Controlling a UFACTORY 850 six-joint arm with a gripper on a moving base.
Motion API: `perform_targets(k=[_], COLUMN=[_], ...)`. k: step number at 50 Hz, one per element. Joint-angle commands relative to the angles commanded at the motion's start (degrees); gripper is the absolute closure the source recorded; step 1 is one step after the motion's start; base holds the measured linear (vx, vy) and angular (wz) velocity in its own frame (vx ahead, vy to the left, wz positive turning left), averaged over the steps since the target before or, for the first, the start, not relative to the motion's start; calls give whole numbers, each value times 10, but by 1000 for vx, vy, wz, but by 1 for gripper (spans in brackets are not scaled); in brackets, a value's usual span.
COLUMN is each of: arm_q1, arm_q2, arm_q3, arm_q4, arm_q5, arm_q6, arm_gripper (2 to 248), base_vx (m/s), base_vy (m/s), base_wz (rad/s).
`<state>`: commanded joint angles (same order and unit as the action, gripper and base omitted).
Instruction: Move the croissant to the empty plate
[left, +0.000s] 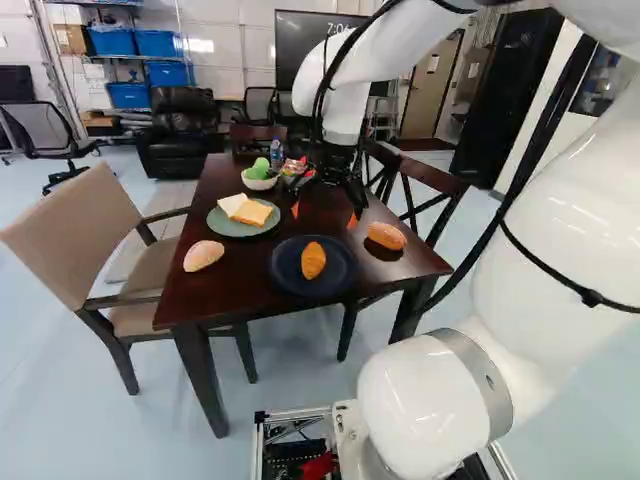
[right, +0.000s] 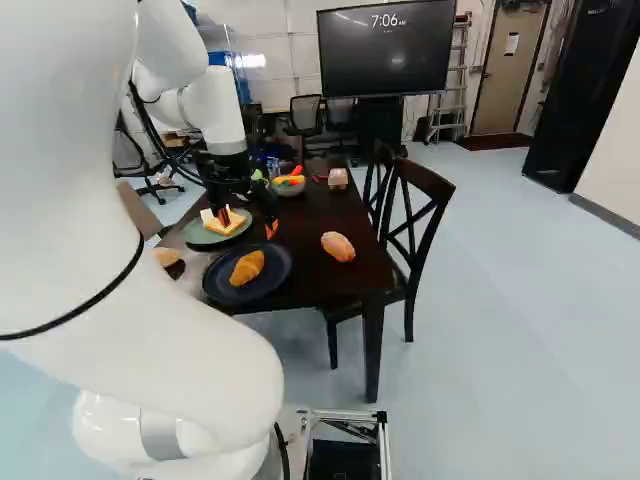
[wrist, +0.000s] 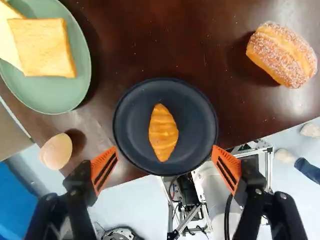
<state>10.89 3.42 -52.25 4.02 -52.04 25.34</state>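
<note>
- The croissant (left: 313, 261) lies on the dark round plate (left: 285, 278), near the middle of the left base view.
- The green plate (left: 224, 226), up and left of it there, has bread slices (left: 252, 213) on it.
- A plain bun (left: 204, 255) sits on the dark table (left: 232, 292), left of the dark plate in the left base view. A sugary roll (left: 386, 235) sits to the right.
- A bowl (left: 258, 185) with a green thing in it is farther back, past the green plate.
- A tan chair (left: 80, 220) stands at the left of that view. A dark wooden chair (right: 425, 178) is right of the middle in the right base view.
- The white arm (right: 200, 370) fills much of the left of the right base view and hides part of the table.
- The arm reaches out over the table and bends down, so the gripper (left: 324, 214) points down.
- Its two fingers are wide apart and hold nothing. In the wrist view, the croissant is ahead of the gap between them.
- A big black screen (right: 388, 60) at the top of the right base view shows white numbers.
</note>
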Motion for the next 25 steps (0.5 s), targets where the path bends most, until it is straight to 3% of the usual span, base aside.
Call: perform_targets(k=[25], arm_q1=[0], arm_q2=[0], arm_q3=[0], arm_q4=[0], arm_q5=[0], arm_q6=[0], arm_gripper=[3], base_vx=[-146], base_vy=[36], base_wz=[15])
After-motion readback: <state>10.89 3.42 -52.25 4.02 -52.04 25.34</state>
